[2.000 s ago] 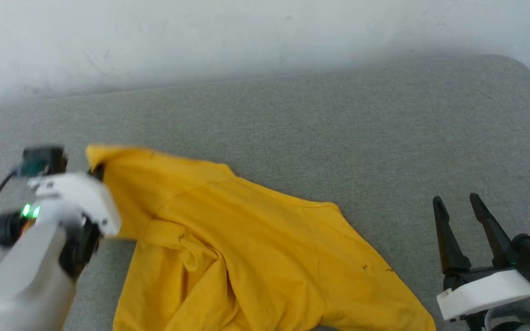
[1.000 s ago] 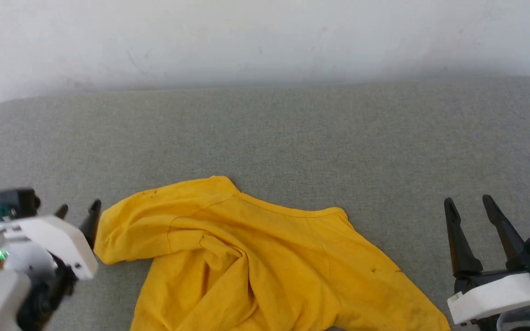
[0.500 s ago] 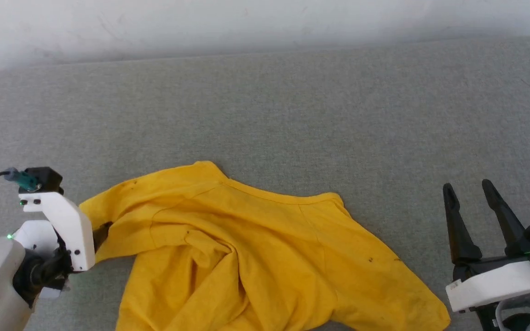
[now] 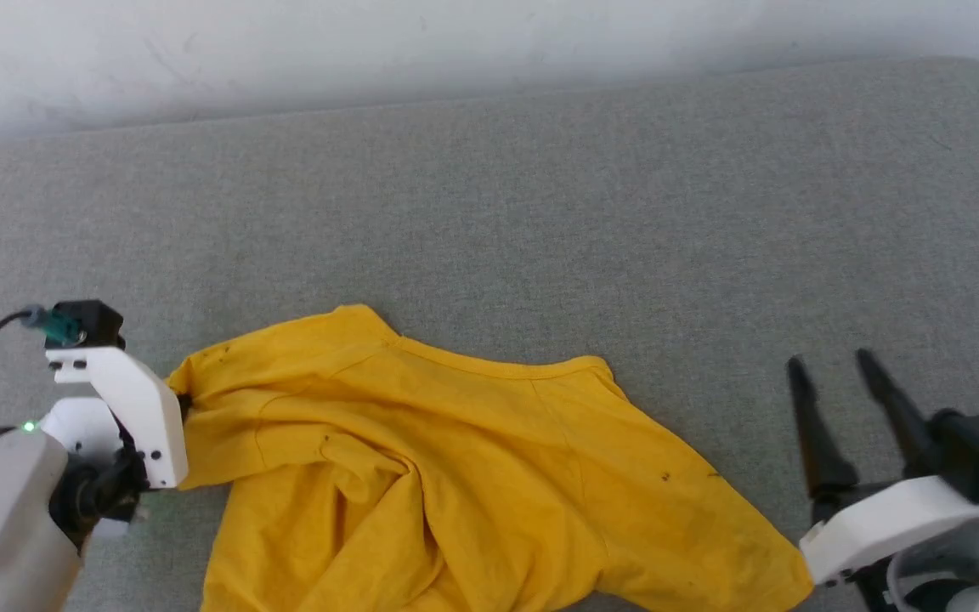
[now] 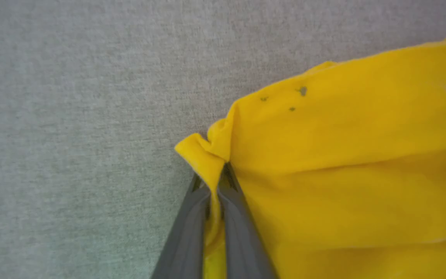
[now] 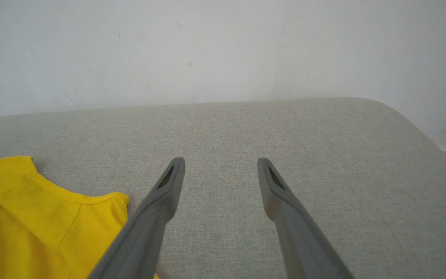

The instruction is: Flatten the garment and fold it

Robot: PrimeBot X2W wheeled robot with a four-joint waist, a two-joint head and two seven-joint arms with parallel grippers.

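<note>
Garment (image 4: 472,476), a bright yellow cotton T-shirt, lies crumpled at the lower middle of the head view on a grey woven surface (image 4: 540,212).
Soft folds bunch toward its lower left, a stitched edge runs along its top, and small dark specks (image 5: 302,91) dot the cloth near the left corner. The left pincer (image 5: 213,182), lower left, is clamped tight on that pinched corner; earlier it stood open just beside the cloth. The right pincer (image 6: 220,162), lower right, is spread wide, holding nothing, apart from the garment. A white housing (image 4: 128,408) hides the left fingers in the head view.
</note>
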